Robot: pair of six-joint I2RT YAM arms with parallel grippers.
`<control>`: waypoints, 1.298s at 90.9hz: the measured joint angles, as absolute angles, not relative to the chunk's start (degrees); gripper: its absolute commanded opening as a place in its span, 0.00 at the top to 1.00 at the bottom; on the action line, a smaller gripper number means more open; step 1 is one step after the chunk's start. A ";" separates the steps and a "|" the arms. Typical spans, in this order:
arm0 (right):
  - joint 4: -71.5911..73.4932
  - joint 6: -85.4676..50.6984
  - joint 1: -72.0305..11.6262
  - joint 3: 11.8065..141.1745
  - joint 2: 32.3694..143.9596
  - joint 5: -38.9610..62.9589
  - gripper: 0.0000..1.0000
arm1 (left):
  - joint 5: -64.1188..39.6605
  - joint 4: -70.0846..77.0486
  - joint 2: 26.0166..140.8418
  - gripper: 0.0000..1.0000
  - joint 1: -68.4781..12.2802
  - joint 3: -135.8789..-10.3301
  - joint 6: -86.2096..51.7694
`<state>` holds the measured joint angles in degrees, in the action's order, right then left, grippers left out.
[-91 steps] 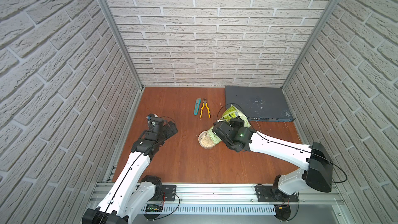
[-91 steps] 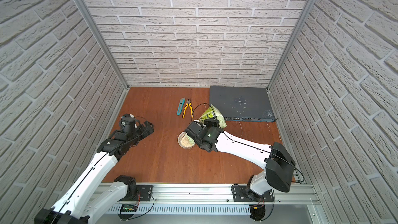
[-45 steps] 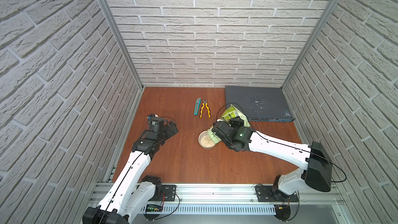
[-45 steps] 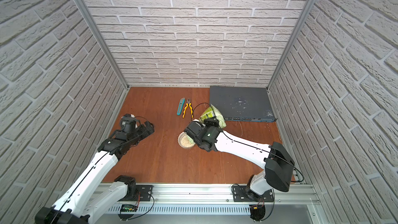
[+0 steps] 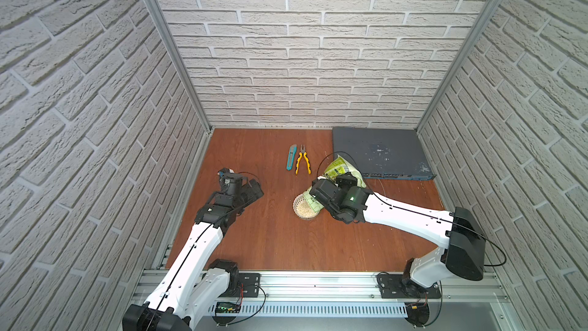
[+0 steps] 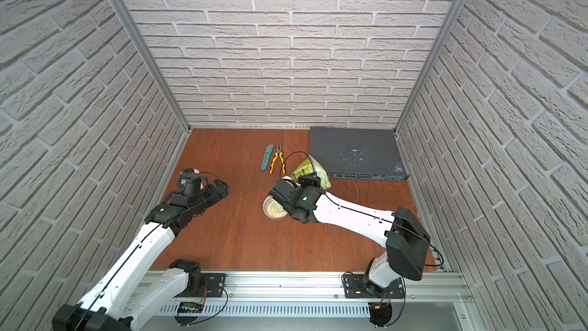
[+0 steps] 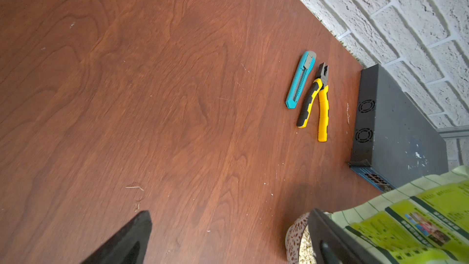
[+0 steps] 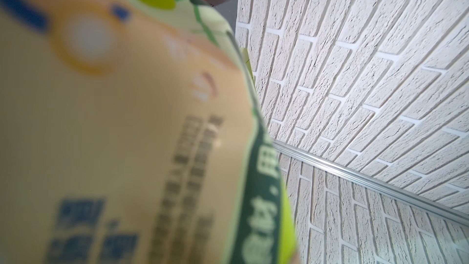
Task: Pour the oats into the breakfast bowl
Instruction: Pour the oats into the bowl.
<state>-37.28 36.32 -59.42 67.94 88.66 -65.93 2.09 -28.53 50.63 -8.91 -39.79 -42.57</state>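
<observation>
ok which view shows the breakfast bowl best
A top view: the breakfast bowl shows its rim and oats inside, partly under the pouch. The left wrist view catches only part of its lattice wall and some oats; the right wrist view, nothing.

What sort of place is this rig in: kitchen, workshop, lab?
Likely a robot test cell, not a kitchen: brick-pattern wall panels in metal framing, a mounting rail along the wooden table's front, and pliers and a utility knife lying near the bowl.

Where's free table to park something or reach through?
Free: the wide near stretch between bowl and front rail; also the far left corner, bordered by walls, utility knife and left tool. Crowded: centre right, where pouch, bowl, pliers and grey box sit close.
</observation>
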 measured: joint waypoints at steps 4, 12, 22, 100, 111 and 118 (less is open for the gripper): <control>-37.28 36.21 -59.42 67.94 88.66 -65.84 0.96 | 2.09 -28.53 50.63 0.02 -8.91 -39.79 -42.59; -37.26 36.16 -59.42 67.96 88.66 -65.89 0.96 | 2.07 -28.51 50.63 0.02 -8.91 -39.79 -42.57; -37.23 36.18 -59.42 67.96 88.68 -66.00 0.96 | 2.07 -28.51 50.63 0.02 -8.91 -39.79 -42.59; -36.80 34.44 -59.44 67.94 90.65 -66.04 0.96 | 1.76 -28.49 51.11 0.02 -8.58 -39.79 -42.59; -36.80 34.26 -59.55 67.94 90.65 -66.04 0.96 | 1.65 -28.47 51.40 0.02 -8.54 -39.79 -42.59; -36.80 33.95 -59.55 67.94 90.65 -65.93 0.96 | 1.63 -28.45 51.42 0.02 -8.51 -39.79 -42.59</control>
<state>-36.80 33.95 -59.55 67.94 90.65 -65.93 1.63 -28.45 51.42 -8.51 -39.79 -42.59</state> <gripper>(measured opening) 0.322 0.981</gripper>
